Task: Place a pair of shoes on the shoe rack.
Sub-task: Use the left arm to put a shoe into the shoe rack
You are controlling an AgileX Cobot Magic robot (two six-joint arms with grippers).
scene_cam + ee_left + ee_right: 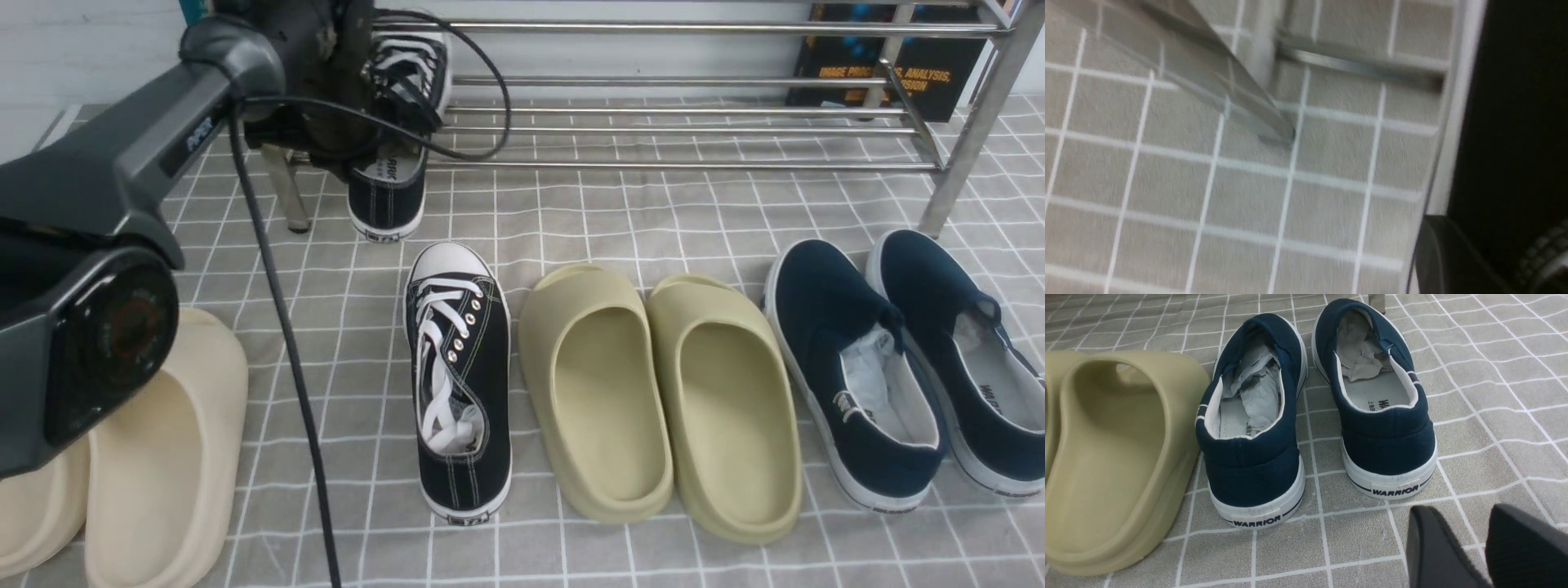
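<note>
The left gripper's fingers (pixel 1441 249) are seen only in part, close beside the dark side of a sneaker; whether a pinch is being kept on it or has been let go cannot be told, since the front view is blocked by the arm. The right gripper's fingers (pixel 1433 539) are spread a little apart, with nothing between them, near the navy slip-on shoes (pixel 849 408).

One black sneaker (pixel 388 196) is at the far left, at the left end of the lower shelf of the shoe rack (pixel 694 167), its toe pointed far and its heel jutting past the near bar. The end position was probably chosen so that room is left to its right for its mate. The other black sneaker (pixel 490 343) lies on the cloth, nearer, toe also pointed far, between the cream slippers (pixel 224 367) on the left and the olive slippers (pixel 588 408) on the right; with that heading, little turning should be needed.

The step in hand is judged to be the setting down of the first sneaker, so about half the task is left. Its weight should be borne by the bars before the fingers are drawn clear, as the overhanging heel could be dragged or tipped near.
</note>
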